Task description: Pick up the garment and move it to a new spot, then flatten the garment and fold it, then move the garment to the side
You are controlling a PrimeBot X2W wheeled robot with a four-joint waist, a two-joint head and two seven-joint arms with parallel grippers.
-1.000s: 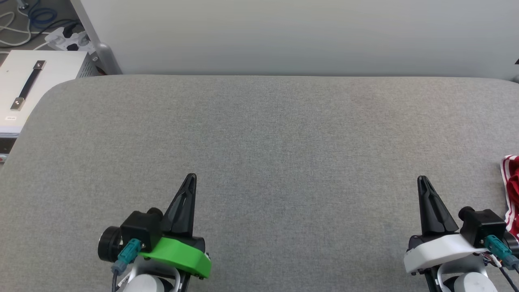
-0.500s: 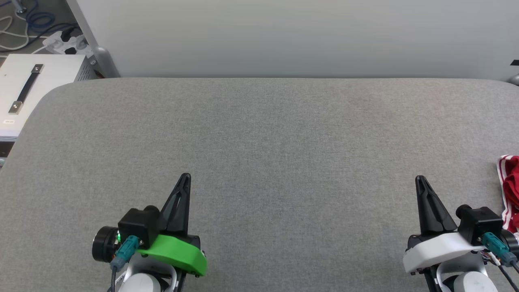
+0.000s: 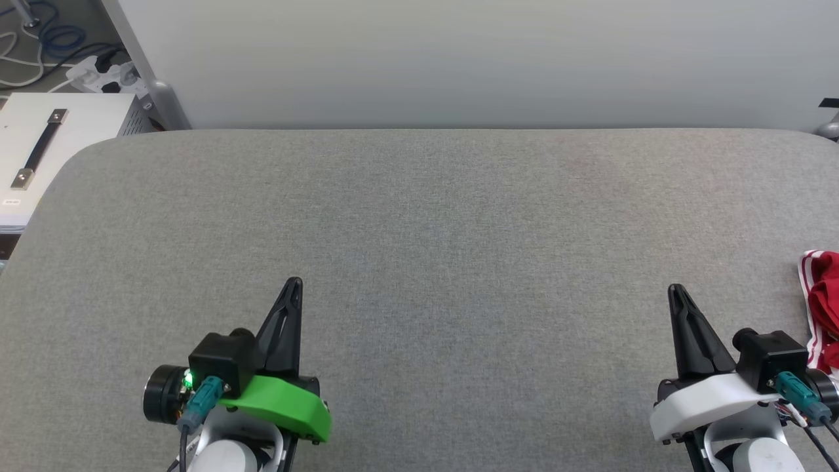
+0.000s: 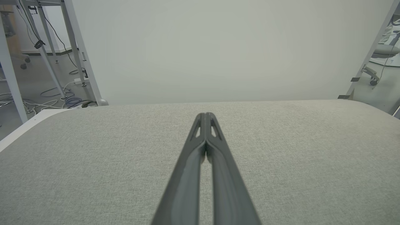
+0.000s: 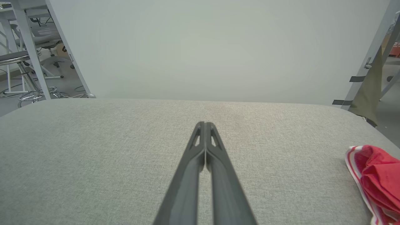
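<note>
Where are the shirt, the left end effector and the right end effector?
shirt (image 5: 376,175): right wrist view, on the bunched red cloth.
left end effector (image 3: 292,284): head view, on the shut fingertips.
right end effector (image 3: 676,291): head view, on the shut fingertips.

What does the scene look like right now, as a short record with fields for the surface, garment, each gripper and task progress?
surface: grey fabric-covered table
garment: red with red-and-white striped trim, bunched at the table's right edge, partly out of frame
left gripper: shut, holding nothing, over bare table
right gripper: shut, holding nothing, left of the garment and apart from it
task progress: garment not yet picked up
</note>
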